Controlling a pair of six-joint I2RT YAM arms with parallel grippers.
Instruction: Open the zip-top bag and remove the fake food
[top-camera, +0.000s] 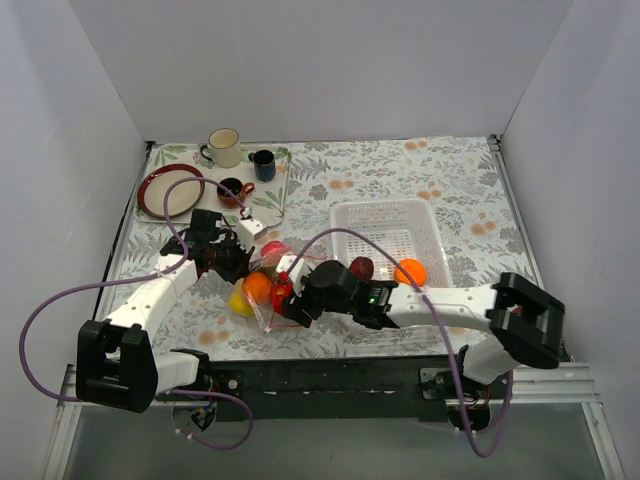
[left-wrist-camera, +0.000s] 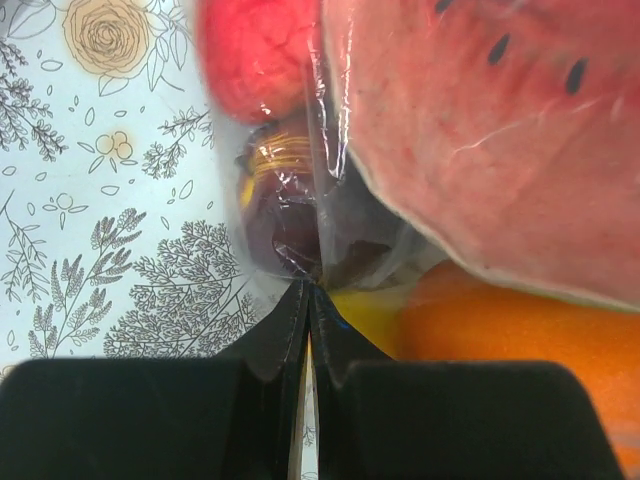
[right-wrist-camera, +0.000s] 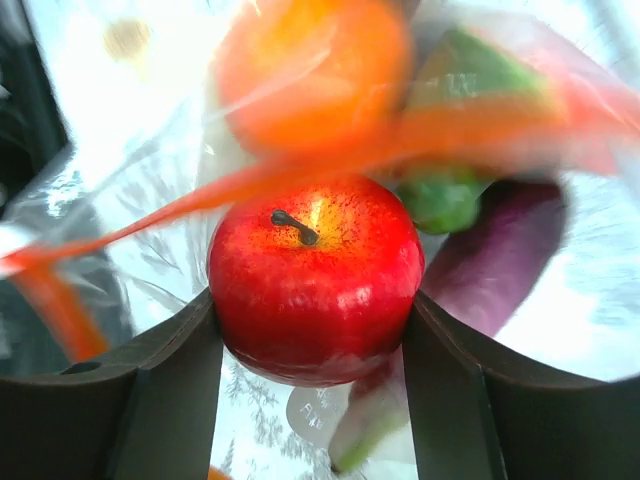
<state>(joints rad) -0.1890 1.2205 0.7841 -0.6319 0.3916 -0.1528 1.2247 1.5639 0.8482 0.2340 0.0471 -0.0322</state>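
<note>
The clear zip-top bag lies on the table's front middle with fake food inside: an orange ball, a yellow piece and red pieces. My left gripper is shut on a fold of the bag's plastic, with a watermelon slice and an orange close by. My right gripper reaches into the bag's mouth, its fingers closed on a red apple. The orange-red zip strip crosses above the apple. An orange ball and a dark red piece lie in the basket.
A white perforated basket stands right of the bag. A tray at the back left holds small mugs and a red-rimmed plate. Purple cables loop over the arms. Grey walls enclose the table.
</note>
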